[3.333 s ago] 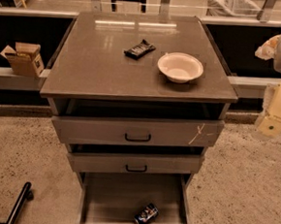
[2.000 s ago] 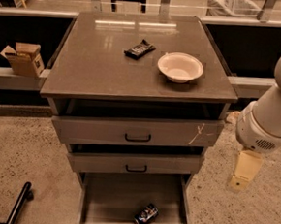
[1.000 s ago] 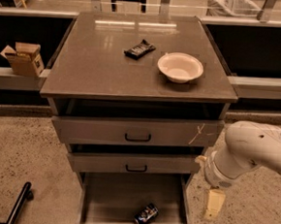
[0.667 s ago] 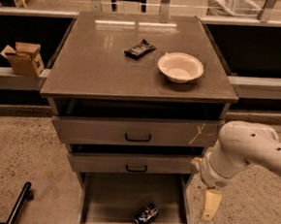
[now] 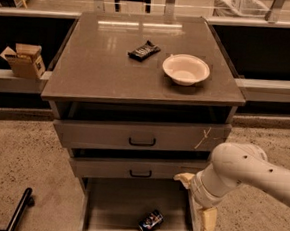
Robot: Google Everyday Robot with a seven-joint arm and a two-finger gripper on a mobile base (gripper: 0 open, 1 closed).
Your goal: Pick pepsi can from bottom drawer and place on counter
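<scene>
The pepsi can (image 5: 150,221) lies on its side near the front of the open bottom drawer (image 5: 89,203), right of its middle. The counter (image 5: 104,64) is the glossy grey-brown top of the cabinet. My gripper (image 5: 196,200) hangs on the white arm over the drawer's right side, to the right of the can and a little above it. Its cream fingers (image 5: 208,222) stand apart and hold nothing.
A white bowl (image 5: 185,69) sits on the counter's far right half and a flat black snack bar wrapper (image 5: 144,50) near its far middle. Two shallower drawers with black handles (image 5: 142,142) stand slightly open above. A cardboard box (image 5: 24,60) is at the left, a black pole (image 5: 19,210) on the floor.
My arm has come down from the upper right to the bottom drawer's right side and moved slightly left toward the can. The can has not moved.
</scene>
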